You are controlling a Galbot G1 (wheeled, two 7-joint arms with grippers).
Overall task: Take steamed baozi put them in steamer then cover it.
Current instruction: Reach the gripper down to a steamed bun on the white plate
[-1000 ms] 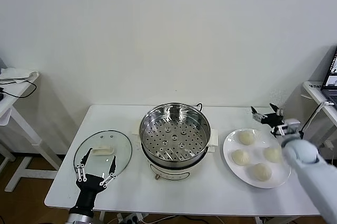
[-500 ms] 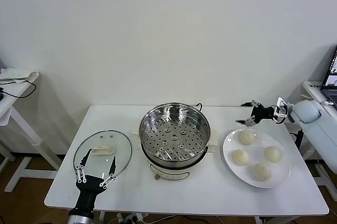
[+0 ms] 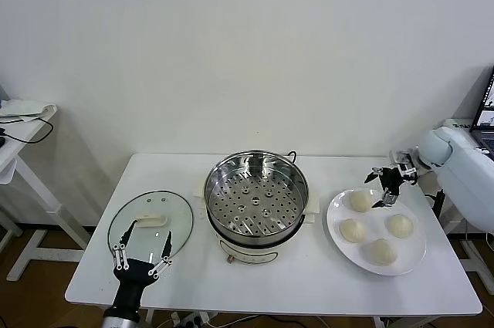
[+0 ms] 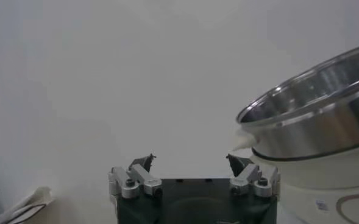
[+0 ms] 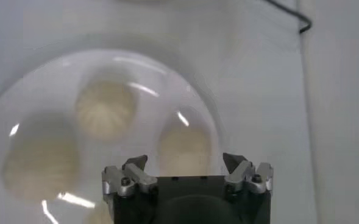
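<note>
Several cream-white steamed baozi [image 3: 360, 201] lie on a white plate [image 3: 336, 212] at the right of the table. My right gripper [image 3: 386, 185] hangs open just above the plate's far edge, close to the farthest bun. In the right wrist view a baozi [image 5: 184, 146] sits straight ahead of the open right gripper [image 5: 185, 161], untouched. The shiny steamer [image 3: 256, 197] stands mid-table, its perforated tray bare. The glass cover [image 3: 150, 220] lies flat at the left. My left gripper [image 3: 141, 255] hangs open well above the table, holding nothing.
A black cord [image 5: 289, 13] runs on the table beyond the plate. The steamer's steel wall [image 4: 313, 122] shows to one side of the left gripper [image 4: 191, 161]. Side tables stand off both ends of the white table [image 3: 309, 282].
My right arm has swung in over the plate, and its gripper has turned downward above the farthest bun. The left arm has barely moved.
</note>
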